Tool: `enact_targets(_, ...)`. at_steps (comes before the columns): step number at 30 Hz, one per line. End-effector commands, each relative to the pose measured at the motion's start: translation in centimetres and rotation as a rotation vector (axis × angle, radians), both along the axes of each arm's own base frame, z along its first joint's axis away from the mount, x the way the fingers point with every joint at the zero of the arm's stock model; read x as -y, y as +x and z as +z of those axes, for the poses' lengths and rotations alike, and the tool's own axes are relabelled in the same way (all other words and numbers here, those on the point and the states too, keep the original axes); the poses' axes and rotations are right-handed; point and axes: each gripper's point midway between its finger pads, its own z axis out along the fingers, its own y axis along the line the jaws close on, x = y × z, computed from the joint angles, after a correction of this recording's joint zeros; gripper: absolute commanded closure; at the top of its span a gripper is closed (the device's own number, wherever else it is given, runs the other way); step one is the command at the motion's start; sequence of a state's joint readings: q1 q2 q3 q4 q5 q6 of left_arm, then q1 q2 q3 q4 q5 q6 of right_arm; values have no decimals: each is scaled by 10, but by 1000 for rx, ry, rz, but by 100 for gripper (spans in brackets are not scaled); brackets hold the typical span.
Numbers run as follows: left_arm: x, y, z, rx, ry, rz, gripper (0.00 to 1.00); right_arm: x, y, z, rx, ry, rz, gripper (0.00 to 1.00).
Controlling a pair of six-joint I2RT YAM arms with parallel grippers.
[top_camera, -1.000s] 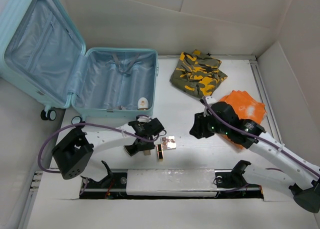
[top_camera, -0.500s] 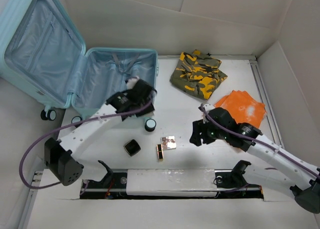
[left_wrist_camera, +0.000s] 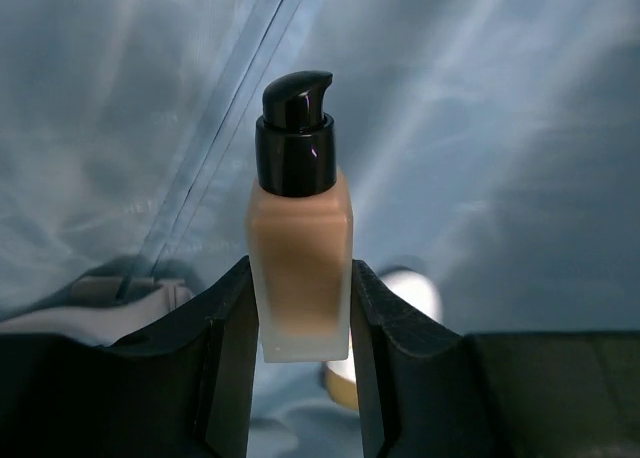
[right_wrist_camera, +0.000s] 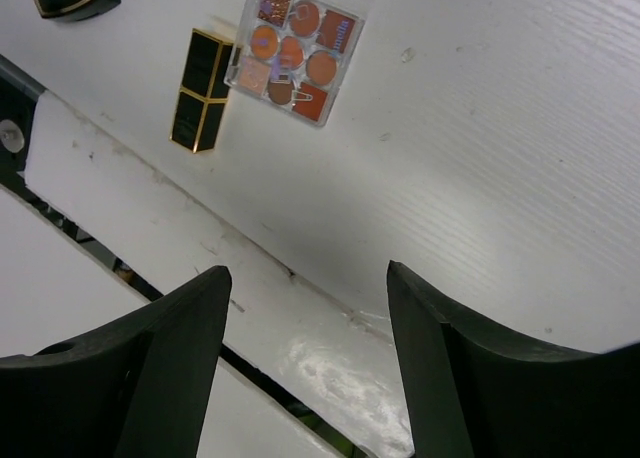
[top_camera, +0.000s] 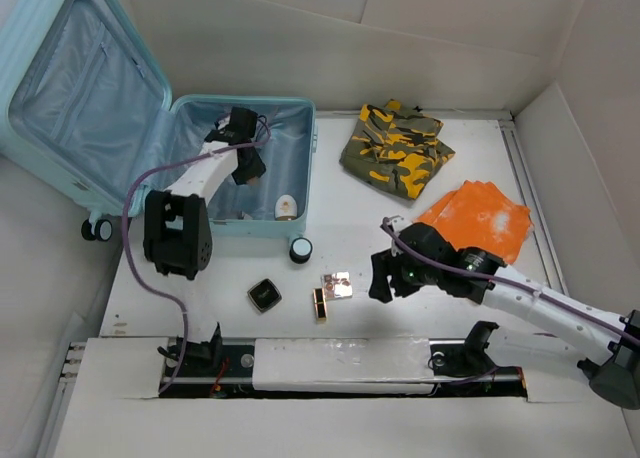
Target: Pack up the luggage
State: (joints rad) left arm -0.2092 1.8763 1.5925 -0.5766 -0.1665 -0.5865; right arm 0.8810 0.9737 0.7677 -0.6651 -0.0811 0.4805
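Observation:
The pale aqua luggage point(top_camera: 300, 118) lies open at the far left, its lid leaning back. My left gripper point(top_camera: 244, 166) hangs over its lined base, shut on a beige foundation bottle point(left_wrist_camera: 300, 268) with a black pump cap, held upright between the fingers point(left_wrist_camera: 225, 348). A white round item point(top_camera: 286, 207) lies in the base and shows behind the bottle in the left wrist view point(left_wrist_camera: 412, 290). My right gripper point(top_camera: 384, 278) is open and empty above the table, right of an eyeshadow palette point(right_wrist_camera: 295, 50) and a black-and-gold lipstick point(right_wrist_camera: 203, 90).
A black compact point(top_camera: 264, 294) lies on the table in front of the luggage. A camouflage garment point(top_camera: 397, 146) and an orange cloth point(top_camera: 480, 220) lie at the back right. The table's near edge rail point(right_wrist_camera: 300, 328) is nearer than my right gripper.
My left arm swung from the table near the compact up and back over the luggage base, carrying the bottle. My right gripper moved left and nearer, toward the palette.

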Motion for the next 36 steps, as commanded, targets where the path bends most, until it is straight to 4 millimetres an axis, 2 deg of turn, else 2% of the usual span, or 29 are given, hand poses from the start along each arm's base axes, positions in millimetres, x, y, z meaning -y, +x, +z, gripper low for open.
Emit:
enact_targets(1,-2,17,18,42,32,-48,75,-21,7,16,36,77,-27,30)
enact_targets(2,-2,20,15,37,33,-48,72,-24,2,13,29,82,-15,29)
enact_targets(3,-13,22,3,11,38,-26,69,-28,0,12,20,84,-12,29)
enact_targets(8,-24,24,-6,-13,4,-9,50,-51,-10,-7,-16,80,10,26)
enact_targets(9,-24,24,1,2,2,-9,40,-56,-16,-11,-22,70,23,24)
enact_targets(10,-25,21,10,19,6,-19,36,-63,-16,-10,-13,68,32,23)
enact_targets(11,-24,20,20,40,-5,-25,33,-66,-16,-21,-23,25,35,20)
enact_targets(13,-20,15,34,71,-24,-49,30,-81,-17,-20,-4,6,31,19)
enact_targets(14,-19,8,53,110,-37,-56,29,-86,-18,-22,0,-9,36,17)
enact_targets(15,-18,1,56,110,-46,-62,29,-91,-19,-35,-15,-51,35,17)
enact_targets(16,-13,-3,64,132,-73,-81,29,-97,-24,-39,-11,-70,53,17)
enact_targets(17,-12,-11,82,171,-89,-92,31,-108,-21,-34,2,-57,58,17)
enact_targets(18,-10,-18,88,183,-99,-100,32,-115,-21,-45,-1,-84,64,18)
enact_targets(20,-10,-36,85,172,-113,-112,32,-133,-21,-43,1,-67,72,19)
enact_targets(21,-11,-47,101,213,-110,-120,32,-142,-23,-44,4,-58,85,23)
enact_targets(22,-13,-60,92,192,-109,-120,35,-145,-23,-54,-6,-85,86,27)
enact_targets(23,-11,-68,92,194,-110,-129,35,-149,-26,-57,-8,-93,96,29)
enact_targets(24,-12,-79,104,229,-113,-130,35,-155,-22,-55,3,-84,91,29)
enact_targets(25,-14,-86,104,234,-107,-137,35,-154,-22,-64,-6,-108,91,29)
enact_targets(26,-17,-97,92,203,-98,-130,35,-158,-21,-64,-5,-105,91,29)
enact_targets(28,-23,-112,99,221,-98,-120,35,-159,-18,-68,3,-110,85,29)
enact_targets(29,-24,-118,94,206,-97,-120,35,-164,-15,-69,11,-107,79,30)
enact_targets(33,-12,-138,103,207,-159,-172,37,-165,-11,-87,11,-156,68,36)
enact_targets(34,-9,-140,106,216,-173,-185,37,-167,-8,-89,19,-162,61,39)
enact_targets(36,-4,-146,111,219,-202,-210,39,-165,-7,-96,17,-179,48,54)
